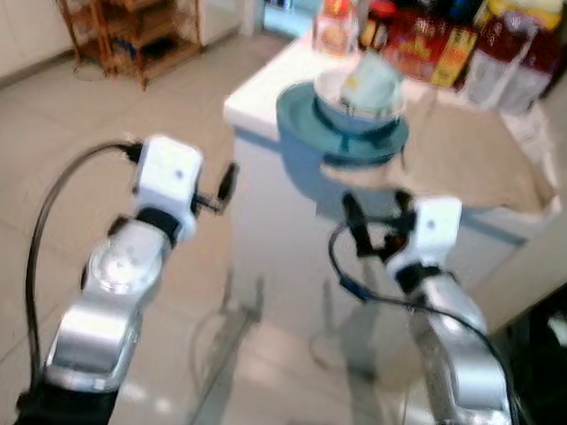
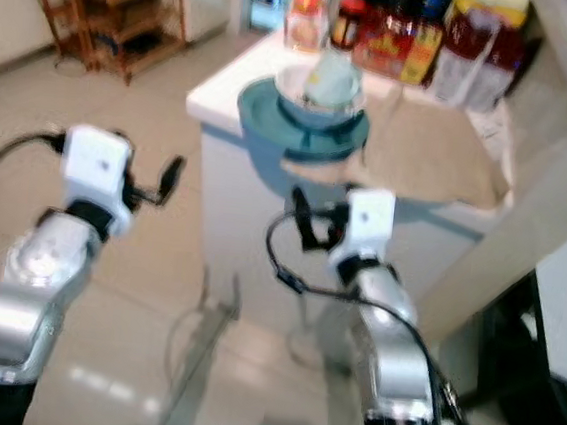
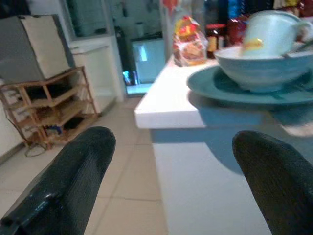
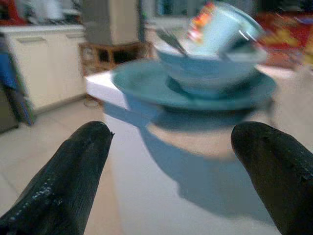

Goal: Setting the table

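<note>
Both end effectors are open and empty, raised short of the white bench (image 1: 265, 95): left end effector (image 1: 228, 182), right end effector (image 1: 374, 213). A teal plate (image 1: 297, 123) at the bench edge carries a bowl (image 1: 330, 93) holding a tilted cup (image 1: 374, 81).

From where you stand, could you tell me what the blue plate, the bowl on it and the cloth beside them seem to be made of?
Blue plate: likely glazed ceramic; smooth, soft sheen.
Bowl: same look, pale blue, probably glazed ceramic, though plastic cannot be ruled out.
Cloth: beige woven fabric, matte, draping over the table edge.
</note>
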Robot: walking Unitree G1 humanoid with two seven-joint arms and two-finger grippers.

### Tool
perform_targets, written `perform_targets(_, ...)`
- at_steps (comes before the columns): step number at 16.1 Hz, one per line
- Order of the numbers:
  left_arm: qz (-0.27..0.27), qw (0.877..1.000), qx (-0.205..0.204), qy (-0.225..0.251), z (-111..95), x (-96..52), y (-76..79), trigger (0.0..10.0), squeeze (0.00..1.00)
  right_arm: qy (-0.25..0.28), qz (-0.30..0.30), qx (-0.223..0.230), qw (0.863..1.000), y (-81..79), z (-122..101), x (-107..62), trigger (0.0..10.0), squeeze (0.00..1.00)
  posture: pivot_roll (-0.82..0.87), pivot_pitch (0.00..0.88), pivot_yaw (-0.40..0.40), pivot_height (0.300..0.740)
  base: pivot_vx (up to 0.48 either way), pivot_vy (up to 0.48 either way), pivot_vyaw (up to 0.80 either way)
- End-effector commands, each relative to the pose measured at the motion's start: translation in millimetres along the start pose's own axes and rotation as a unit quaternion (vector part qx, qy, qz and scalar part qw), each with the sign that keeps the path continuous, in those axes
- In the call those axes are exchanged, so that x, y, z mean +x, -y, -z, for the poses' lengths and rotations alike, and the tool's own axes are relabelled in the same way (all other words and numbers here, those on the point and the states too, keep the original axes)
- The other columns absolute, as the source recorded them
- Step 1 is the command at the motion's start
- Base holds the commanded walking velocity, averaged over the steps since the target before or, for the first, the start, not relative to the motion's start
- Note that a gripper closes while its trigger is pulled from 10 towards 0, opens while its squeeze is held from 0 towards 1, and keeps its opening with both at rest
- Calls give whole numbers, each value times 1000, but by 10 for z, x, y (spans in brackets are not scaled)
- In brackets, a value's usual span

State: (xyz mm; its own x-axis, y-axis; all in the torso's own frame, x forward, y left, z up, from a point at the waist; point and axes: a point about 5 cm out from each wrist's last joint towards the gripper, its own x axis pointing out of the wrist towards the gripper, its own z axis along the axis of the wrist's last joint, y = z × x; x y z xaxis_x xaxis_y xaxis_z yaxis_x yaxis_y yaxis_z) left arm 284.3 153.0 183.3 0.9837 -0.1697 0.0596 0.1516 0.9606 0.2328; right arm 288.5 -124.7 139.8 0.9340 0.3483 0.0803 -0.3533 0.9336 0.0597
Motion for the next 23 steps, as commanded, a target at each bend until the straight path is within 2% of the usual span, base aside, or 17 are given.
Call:
perform_targets(1, -12, 1000, 8, 4, -29, -10, -71, 10000, 0, 23, -36, 8, 999, -117, -82, 15, 10000, 0, 82, 29, -88, 740, 356, 0, 0)
perform_targets(6, -15, 1000, 19, -2, -16, -20, -111, 10000, 0, 43, -132, 66, 988, -220, -183, -30, 10000, 0, 84, 29, -87, 740, 333, 0, 0)
perform_targets(8, -6, 999, 30, -7, 4, -37, -135, 10000, 0, 29, -178, 103, 978, -277, -185, -24, 10000, 0, 88, 29, -86, 740, 0, 0, 0)
perform_targets(9, -13, 999, 36, -10, 13, -45, -176, 10000, 0, 5, -205, 126, 971, -314, -145, -19, 10000, 0, 91, 29, -87, 740, 0, 0, 0)
perform_targets(11, -25, 999, 43, -14, 23, -52, -239, 10000, 0, -18, -236, 137, 962, -356, -108, 5, 10000, 0, 94, 27, -86, 740, 0, 0, 0)
perform_targets(12, -25, 999, 42, -13, 17, -53, -260, 10000, 0, -17, -246, 152, 957, -371, -140, 72, 10000, 0, 98, 23, -84, 740, 0, 0, 0)
perform_targets(16, -18, 999, 46, -8, -16, -24, -262, 10000, 0, -19, -247, 186, 951, -466, -209, 308, 10000, 0, 107, 17, -78, 740, 0, 0, 0)
perform_targets(19, -18, 999, 46, -8, -16, -24, -262, 10000, 0, -19, -247, 186, 951, -466, -209, 308, 10000, 0, 107, 17, -78, 740, 0, 0, 0)
perform_targets(20, -18, 999, 47, -8, -19, -19, -263, 10000, 0, -28, -245, 190, 950, -489, -194, 359, 10000, 0, 108, 16, -79, 740, 0, 0, 0)
perform_targets(21, -12, 999, 51, -7, -22, -4, -254, 10000, 0, -65, -223, 152, 961, -513, -99, 579, 10000, 0, 115, 8, -73, 740, 0, 0, 0)
perform_targets(23, -7, 999, 52, -6, -34, 18, -243, 10000, 0, -82, -196, 131, 968, -481, -67, 758, 10000, 0, 122, 9, -73, 740, 0, 0, 0)
